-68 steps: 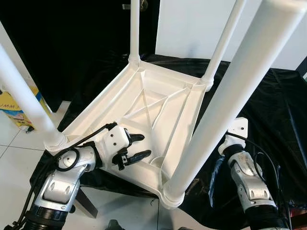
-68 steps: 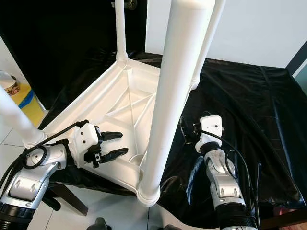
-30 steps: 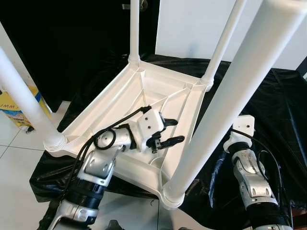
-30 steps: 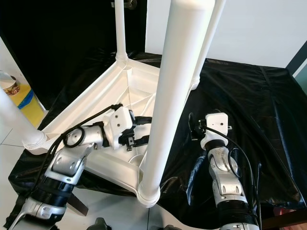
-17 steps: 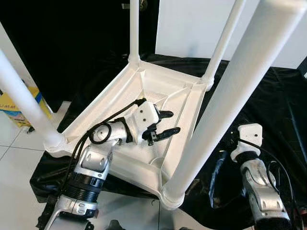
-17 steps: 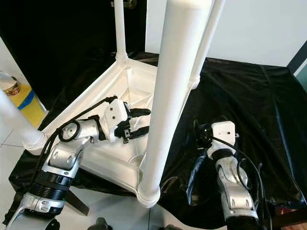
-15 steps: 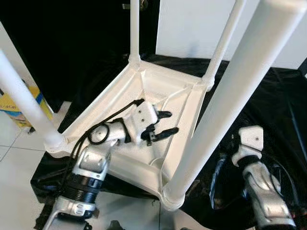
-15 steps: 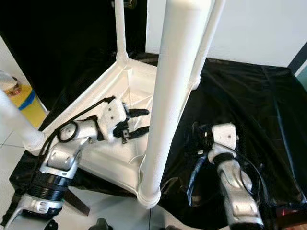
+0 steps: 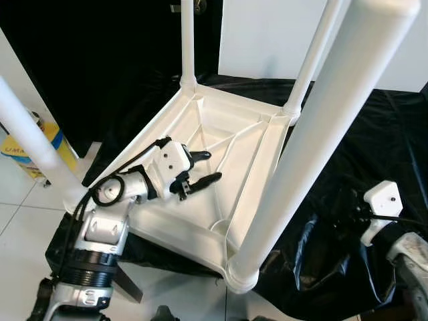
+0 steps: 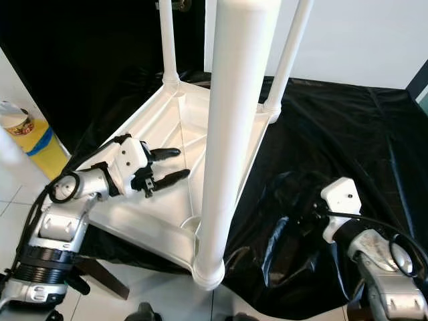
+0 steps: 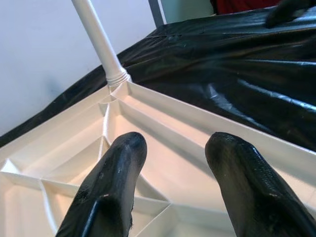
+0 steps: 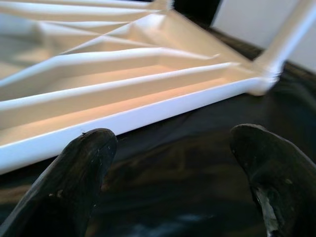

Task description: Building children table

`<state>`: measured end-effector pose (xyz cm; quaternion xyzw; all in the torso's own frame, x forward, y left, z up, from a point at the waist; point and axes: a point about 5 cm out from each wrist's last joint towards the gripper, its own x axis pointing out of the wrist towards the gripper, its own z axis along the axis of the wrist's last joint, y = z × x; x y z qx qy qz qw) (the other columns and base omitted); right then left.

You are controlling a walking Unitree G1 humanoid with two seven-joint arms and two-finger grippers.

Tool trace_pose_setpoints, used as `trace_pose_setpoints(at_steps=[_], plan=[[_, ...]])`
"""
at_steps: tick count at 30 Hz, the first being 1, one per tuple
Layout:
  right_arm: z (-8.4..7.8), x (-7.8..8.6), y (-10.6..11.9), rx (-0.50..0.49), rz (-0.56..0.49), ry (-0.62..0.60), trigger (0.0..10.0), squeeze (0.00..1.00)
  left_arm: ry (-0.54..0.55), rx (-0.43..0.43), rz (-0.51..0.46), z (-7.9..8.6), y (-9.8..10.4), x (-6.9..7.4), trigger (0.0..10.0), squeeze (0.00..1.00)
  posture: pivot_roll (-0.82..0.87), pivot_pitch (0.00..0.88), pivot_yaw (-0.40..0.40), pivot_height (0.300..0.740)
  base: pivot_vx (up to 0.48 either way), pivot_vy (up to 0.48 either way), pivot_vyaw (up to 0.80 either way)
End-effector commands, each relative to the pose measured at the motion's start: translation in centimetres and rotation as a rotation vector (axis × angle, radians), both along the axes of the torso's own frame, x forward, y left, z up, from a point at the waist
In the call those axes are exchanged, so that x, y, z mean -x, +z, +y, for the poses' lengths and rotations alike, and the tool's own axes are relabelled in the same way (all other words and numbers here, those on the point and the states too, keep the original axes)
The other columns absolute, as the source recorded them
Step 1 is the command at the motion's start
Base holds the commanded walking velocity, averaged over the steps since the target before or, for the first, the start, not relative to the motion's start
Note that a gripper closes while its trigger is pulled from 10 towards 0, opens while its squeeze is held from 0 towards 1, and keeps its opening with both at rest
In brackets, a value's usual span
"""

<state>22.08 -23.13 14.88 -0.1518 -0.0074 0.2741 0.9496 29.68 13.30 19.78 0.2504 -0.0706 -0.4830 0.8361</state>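
Four white legs stand up from the children's table (image 9: 221, 144), which lies upside down on a black sheet (image 9: 348, 147) across the middle of the left eye view, so that its ribbed underside faces up, likely for fitting and checking the legs. At far left a yellow container (image 9: 27, 150) sits on the floor. Left of centre, the left tool (image 9: 199, 168) hovers over the ribbed underside with both black fingers (image 11: 111, 182) spread apart and nothing between them, aimed toward the far corner leg (image 11: 98, 42). The near leg (image 9: 314, 134) rises large through the right of the frame. At lower right, the right tool (image 12: 173, 163) hangs low above the sheet just outside the table's rim (image 12: 123, 121), fingers wide apart and empty, probably clear of the work.
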Motion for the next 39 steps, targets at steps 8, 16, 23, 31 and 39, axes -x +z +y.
trace_pose_setpoints(at_steps=[8,16,23,31,39], plan=[[1.4,0.6,-0.4,-0.011,0.082,0.100,10.0,0.00,-0.033,-0.166,0.038,0.8,-1.9,1.4,10.0,0.00,-0.03,0.087,-0.045,0.740,0.000,0.000,0.00],[3.5,-0.6,-0.4,-0.119,0.028,0.000,10.0,0.00,0.046,-0.277,0.015,0.9,-3.8,0.7,10.0,0.00,-0.02,0.140,-0.040,0.740,0.000,0.000,0.00],[6.5,-1.8,-0.4,-0.264,-0.018,-0.129,10.0,0.00,0.169,-0.342,-0.007,0.6,-5.1,-0.8,10.0,0.00,-0.04,0.172,-0.029,0.740,0.000,0.000,0.00],[8.0,-4.3,0.3,-0.338,-0.059,-0.223,10.0,0.00,0.322,-0.326,-0.008,-0.6,-5.8,-3.4,10.0,0.00,-0.06,0.171,-0.016,0.740,0.000,0.000,0.00],[8.3,-7.2,0.7,-0.344,-0.089,-0.273,10.0,0.00,0.448,-0.255,-0.019,-1.8,-5.2,-5.5,10.0,0.00,-0.04,0.153,-0.013,0.740,0.000,0.000,0.00]])
